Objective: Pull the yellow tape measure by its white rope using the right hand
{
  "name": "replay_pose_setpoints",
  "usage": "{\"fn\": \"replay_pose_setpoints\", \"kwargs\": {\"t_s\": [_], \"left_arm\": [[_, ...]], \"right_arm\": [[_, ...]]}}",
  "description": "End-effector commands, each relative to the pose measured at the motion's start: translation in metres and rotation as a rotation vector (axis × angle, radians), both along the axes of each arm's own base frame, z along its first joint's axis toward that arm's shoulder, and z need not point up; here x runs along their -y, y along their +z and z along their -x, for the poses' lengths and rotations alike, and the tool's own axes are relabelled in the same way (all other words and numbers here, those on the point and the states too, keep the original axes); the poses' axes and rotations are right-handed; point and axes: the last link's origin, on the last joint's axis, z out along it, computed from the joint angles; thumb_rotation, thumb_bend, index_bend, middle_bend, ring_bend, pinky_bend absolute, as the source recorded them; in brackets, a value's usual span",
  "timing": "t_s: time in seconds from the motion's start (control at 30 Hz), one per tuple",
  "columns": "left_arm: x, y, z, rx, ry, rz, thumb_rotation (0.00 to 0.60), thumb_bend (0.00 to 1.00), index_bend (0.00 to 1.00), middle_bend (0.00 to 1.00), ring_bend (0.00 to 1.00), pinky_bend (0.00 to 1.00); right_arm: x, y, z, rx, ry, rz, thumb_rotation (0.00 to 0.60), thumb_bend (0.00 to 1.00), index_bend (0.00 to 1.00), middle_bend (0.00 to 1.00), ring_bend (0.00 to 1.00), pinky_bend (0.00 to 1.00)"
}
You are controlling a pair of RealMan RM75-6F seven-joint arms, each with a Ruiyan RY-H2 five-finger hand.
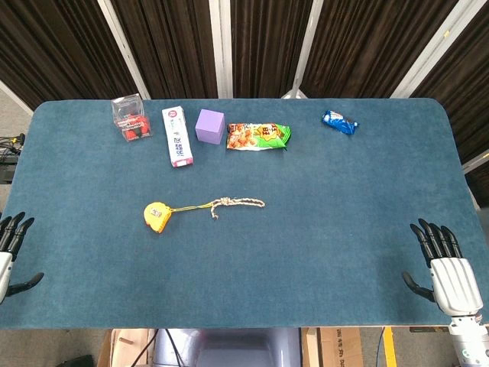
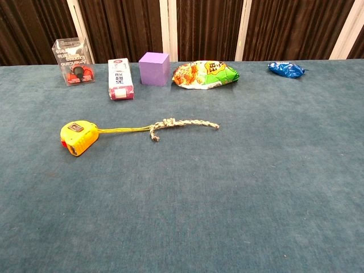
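The yellow tape measure [image 1: 157, 215] [image 2: 78, 137] lies on the blue table left of centre. A thin yellow cord runs right from it to a knotted white rope [image 1: 238, 203] [image 2: 183, 124], which lies flat and free. My right hand [image 1: 445, 266] sits at the table's front right corner, fingers spread, holding nothing, far from the rope. At the front left edge my left hand [image 1: 11, 248] is partly cut off by the frame, with fingers apart and nothing in it. Neither hand shows in the chest view.
Along the back stand a clear box with red items [image 1: 131, 118], a white and pink carton [image 1: 177, 136], a purple cube [image 1: 210, 126], a green snack bag [image 1: 258, 137] and a blue packet [image 1: 338, 122]. The table's front edge [image 1: 229, 325] is near both hands.
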Motion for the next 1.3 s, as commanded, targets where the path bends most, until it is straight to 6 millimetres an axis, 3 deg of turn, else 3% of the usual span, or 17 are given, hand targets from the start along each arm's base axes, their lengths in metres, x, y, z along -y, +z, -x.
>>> {"fn": "replay_pose_setpoints", "kwargs": {"t_s": [0.03,0.37,0.53,0.7,1.0,1.17,1.3], "left_arm": [[0.0,0.0,0.0,0.0,0.001,0.0,0.6,0.0,0.0,0.0,0.0,0.0],[0.002,0.001,0.0,0.002,0.0,-0.005,0.6,0.0,0.0,0.0,0.0,0.0],[0.001,0.001,0.0,0.008,0.004,-0.007,0.6,0.0,0.0,0.0,0.0,0.0],[0.0,0.001,0.0,0.019,0.013,-0.006,0.6,0.0,0.0,0.0,0.0,0.0],[0.0,0.001,0.0,0.032,0.023,-0.003,0.6,0.0,0.0,0.0,0.0,0.0],[0.0,0.003,0.001,0.047,0.037,-0.008,0.6,0.0,0.0,0.0,0.0,0.0],[-0.002,0.003,0.002,0.052,0.041,-0.003,0.6,0.0,0.0,0.0,0.0,0.0]], "right_arm": [[0.0,0.0,0.0,0.0,0.001,-0.001,0.6,0.29,0.0,0.0,0.0,0.0],[0.0,0.0,-0.003,0.017,0.006,-0.003,0.6,0.29,0.0,0.0,0.0,0.0],[0.013,-0.002,-0.01,0.026,0.045,0.004,0.6,0.29,0.0,0.0,0.0,0.0],[0.042,-0.011,-0.032,0.082,0.08,-0.01,0.6,0.29,0.09,0.0,0.0,0.0],[0.114,-0.045,-0.099,0.078,0.166,-0.035,0.6,0.29,0.36,0.0,0.0,0.0],[0.146,-0.072,-0.132,0.083,0.173,-0.058,0.6,0.29,0.41,0.03,0.0,0.0],[0.16,-0.094,-0.149,0.088,0.157,-0.087,0.6,0.29,0.44,0.05,0.0,0.0]]}}
